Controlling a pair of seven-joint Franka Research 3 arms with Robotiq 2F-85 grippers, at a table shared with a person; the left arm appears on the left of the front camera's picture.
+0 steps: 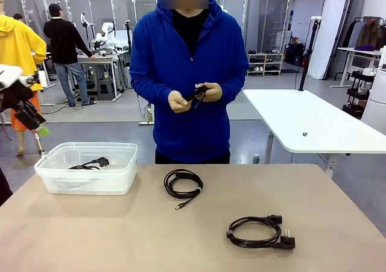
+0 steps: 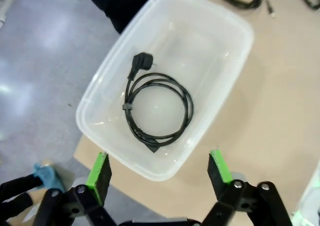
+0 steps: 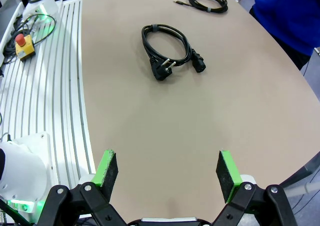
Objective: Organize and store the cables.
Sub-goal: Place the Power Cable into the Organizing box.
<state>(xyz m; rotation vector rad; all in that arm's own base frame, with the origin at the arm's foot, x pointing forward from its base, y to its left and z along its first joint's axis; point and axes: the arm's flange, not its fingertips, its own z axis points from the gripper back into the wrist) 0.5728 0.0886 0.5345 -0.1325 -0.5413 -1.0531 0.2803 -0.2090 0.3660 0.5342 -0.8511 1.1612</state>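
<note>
Beige table [image 1: 120, 242] bears the clear bin [image 1: 90, 184], one coil [image 2: 126, 106] inside it below our left gripper [image 2: 159, 156], fingers apart, while the power cord [image 1: 253, 243], coiled on the table, lies well ahead of our nearer right gripper [image 3: 166, 161], fingers likewise spread; the person's hands [image 1: 179, 102] half hide another cable [image 1: 196, 93].

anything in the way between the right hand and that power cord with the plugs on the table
Nothing visible. The right hand is open over the table, and only bare table top lies between it and the coiled power cord. The thinner coiled cable lies beyond the cord, out of the path.
</note>
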